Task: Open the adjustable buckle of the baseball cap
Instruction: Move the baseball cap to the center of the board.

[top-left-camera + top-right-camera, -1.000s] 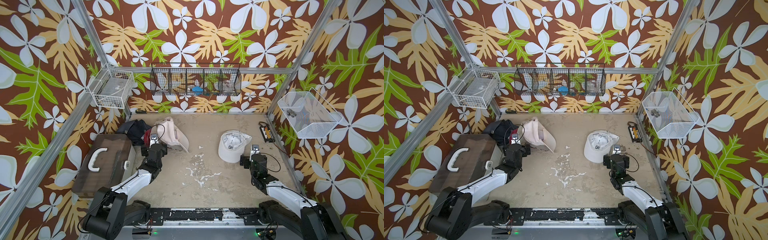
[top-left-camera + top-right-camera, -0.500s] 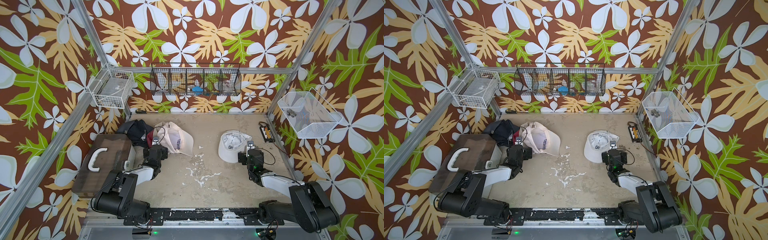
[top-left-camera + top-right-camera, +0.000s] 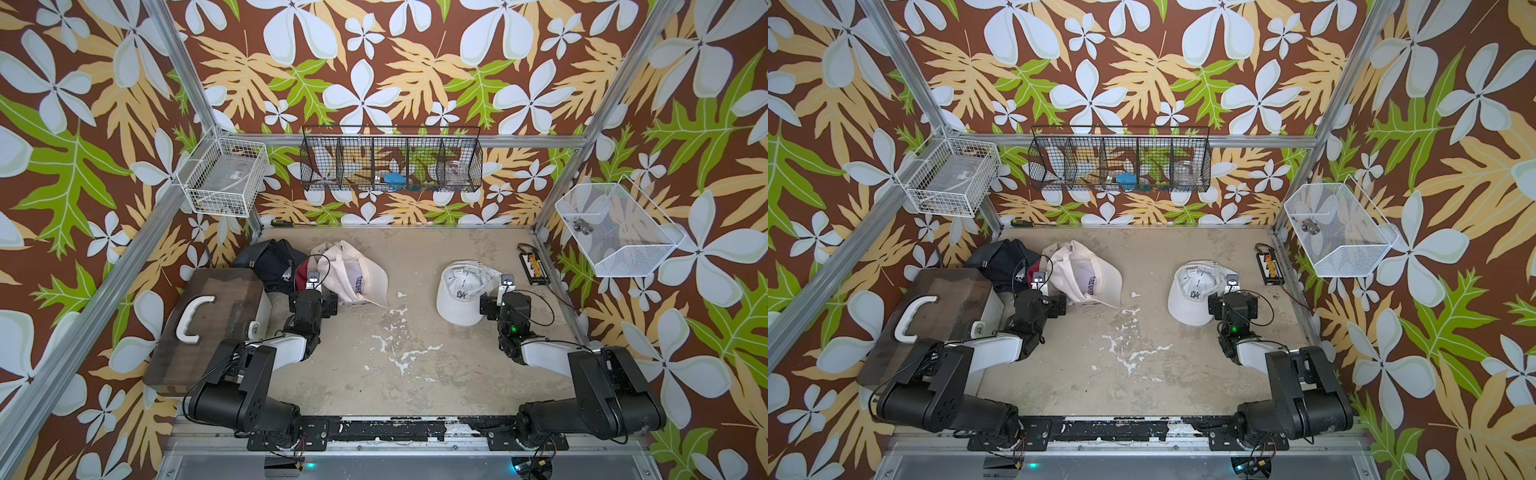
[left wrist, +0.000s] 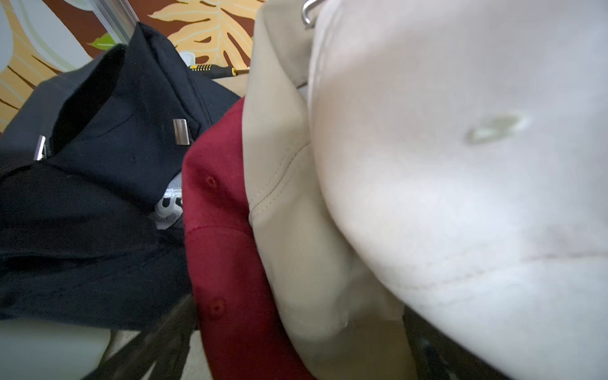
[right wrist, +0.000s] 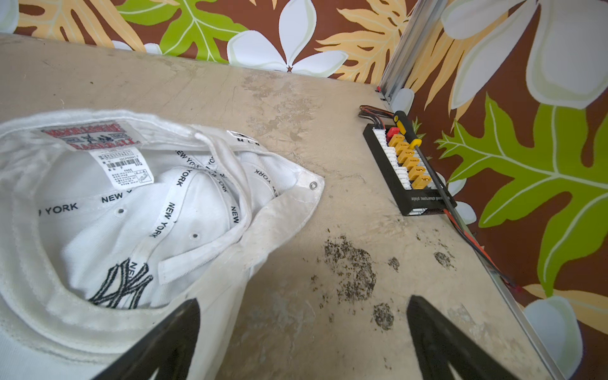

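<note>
A cream baseball cap (image 3: 357, 270) (image 3: 1088, 270) lies crown up on a pile with a red cap (image 3: 302, 270) and a black cap (image 3: 270, 257) at the back left. Its silver buckle (image 4: 307, 14) shows at the edge of the left wrist view. My left gripper (image 3: 314, 291) (image 4: 297, 312) is open right against the pile, with red and tan fabric between its fingers (image 4: 158, 345). A white New York cap (image 3: 461, 295) (image 5: 115, 214) lies upside down on the right, its strap (image 5: 230, 164) loose. My right gripper (image 3: 505, 291) (image 5: 302, 299) stands open beside its rim, over bare table.
A brown case with a white handle (image 3: 208, 320) sits at the left edge beside my left arm. A black charging board (image 3: 534, 270) (image 5: 408, 167) lies by the right wall. A screwdriver (image 3: 282, 223) lies at the back wall. Wire baskets (image 3: 390, 164) hang above.
The cream cap, tilted up a second ago, has dropped crown up onto the pile. Both grippers have moved only a little, staying open.
</note>
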